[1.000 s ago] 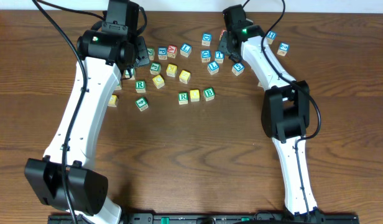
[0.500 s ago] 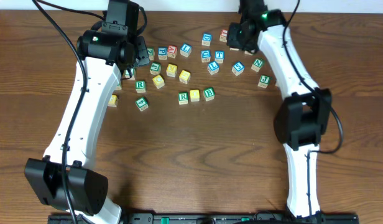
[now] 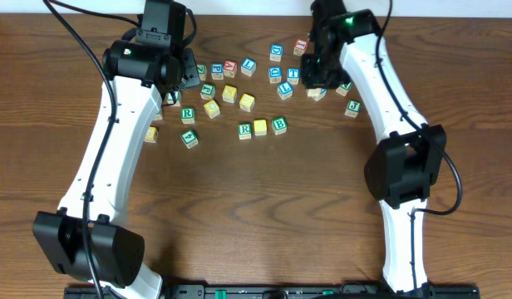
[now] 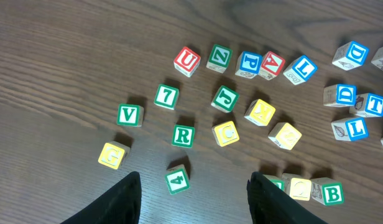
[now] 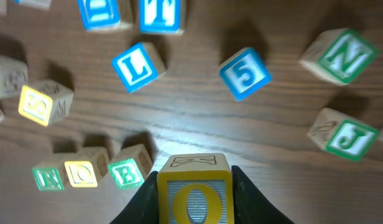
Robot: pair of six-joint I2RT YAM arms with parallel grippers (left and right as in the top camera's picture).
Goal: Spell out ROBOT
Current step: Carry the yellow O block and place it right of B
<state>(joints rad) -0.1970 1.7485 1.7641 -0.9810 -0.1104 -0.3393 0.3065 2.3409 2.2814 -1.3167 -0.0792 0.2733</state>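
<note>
I have the right gripper [image 5: 194,204] clamped on one yellow O cube [image 5: 193,165], hanging over the table [image 3: 239,208] toward its far edge. The left gripper [image 4: 194,202] hangs with its jaws apart and nothing between them, above the scattered cubes at the far left. Mid-table I count three cubes in a close row: one R cube [image 3: 244,129], one yellow cube [image 3: 260,127], one B cube [image 3: 279,125]. One blue T cube [image 3: 293,74] sits behind them, just beside the right gripper. Since a second ago the right arm has swung. From overhead it now covers the 5 cube [image 5: 244,73] and bares the N cube [image 5: 337,56] and J cube [image 5: 347,138]. The left arm and the row are unmoved.
</note>
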